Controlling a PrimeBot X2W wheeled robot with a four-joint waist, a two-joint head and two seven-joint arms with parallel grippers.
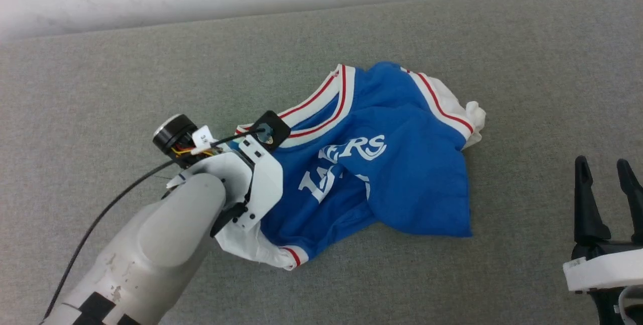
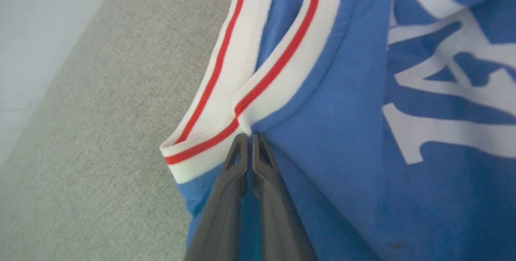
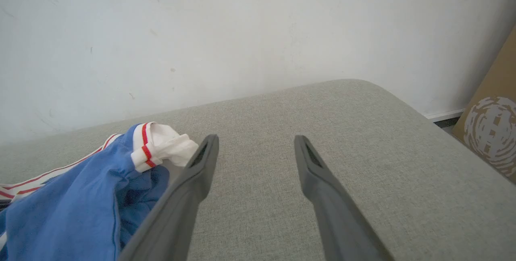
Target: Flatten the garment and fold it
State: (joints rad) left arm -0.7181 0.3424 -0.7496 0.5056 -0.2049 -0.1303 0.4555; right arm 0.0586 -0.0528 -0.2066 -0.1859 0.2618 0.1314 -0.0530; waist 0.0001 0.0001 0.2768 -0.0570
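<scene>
Garment (image 1: 397,184) lies crumpled on grey padded surface (image 1: 150,64), lettering up. Left gripper (image 2: 250,140) is clenched on garment's blue fabric, right at its striped collar trim (image 2: 225,132). Right gripper (image 3: 256,144) is spread wide, grasping nothing, beside garment's white sleeve (image 3: 169,146), not touching.

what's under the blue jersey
The jersey lies crumpled on the grey fabric surface, which shows on all sides of it. Anything directly beneath is covered by the cloth. The left gripper is shut on it beside the collar trim.

The garment (image 1: 402,189) lies midway on the surface (image 1: 502,38).
</scene>
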